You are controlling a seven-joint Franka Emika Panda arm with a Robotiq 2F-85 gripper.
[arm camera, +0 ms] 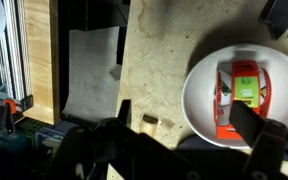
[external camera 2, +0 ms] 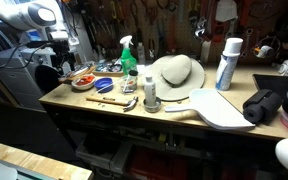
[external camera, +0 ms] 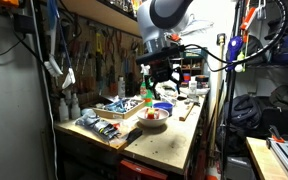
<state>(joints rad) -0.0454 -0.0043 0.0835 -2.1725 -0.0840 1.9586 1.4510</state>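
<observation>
Gripper (external camera: 160, 88) hangs pointing straight down above white bowl (arm camera: 196, 105), jaws spread apart and empty.

A bowl (arm camera: 199, 100) sits under the pincer (arm camera: 184, 125).
A tape dispenser (arm camera: 242, 95) lies in the bowl on the table (arm camera: 154, 60). A strip of grey floor lies left of the pincer in the wrist view. A spray bottle (external camera 2: 128, 55) stands near, maybe just behind it.
</observation>
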